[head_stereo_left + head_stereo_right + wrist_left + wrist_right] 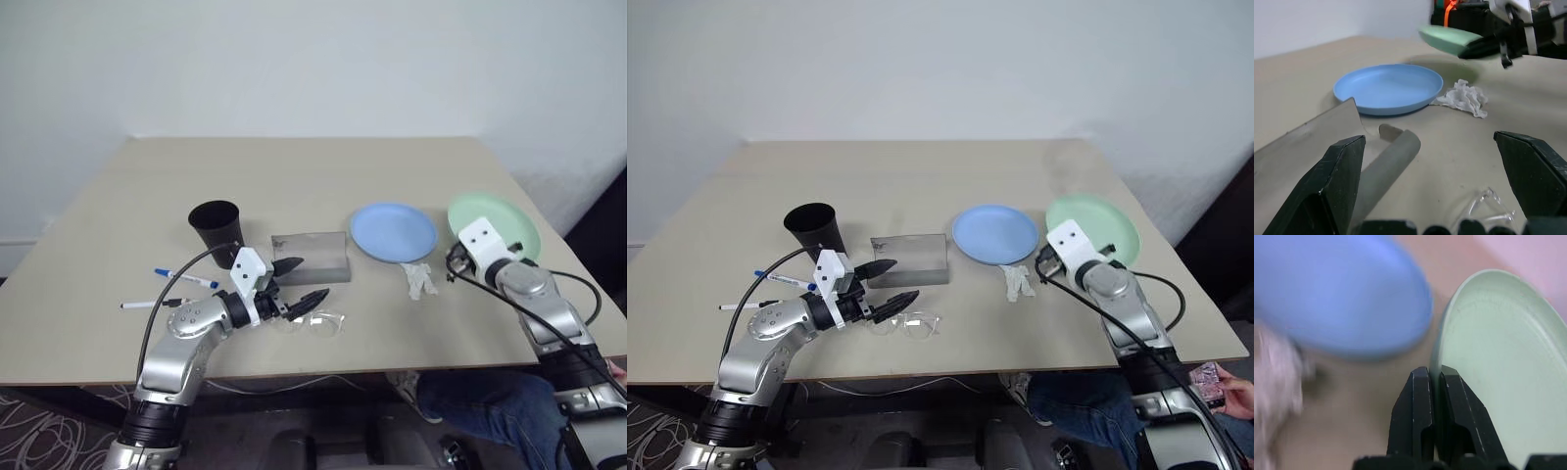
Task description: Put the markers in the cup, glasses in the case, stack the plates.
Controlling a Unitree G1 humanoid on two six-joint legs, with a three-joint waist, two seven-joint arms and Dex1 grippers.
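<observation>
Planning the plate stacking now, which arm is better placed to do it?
Right: the right gripper has its jaws shut on the mint green plate's rim, lifted beside the light blue plate.

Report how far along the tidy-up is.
Done: nothing yet. In hand: the right gripper is shut on the green plate's rim, lifted off the table beside the blue plate. Left: stacking them; both markers lie outside the cup, and the glasses lie in front of the case, under the open left gripper.

Cup (217, 228), case (312, 256), plates (394, 232) left to right
</observation>
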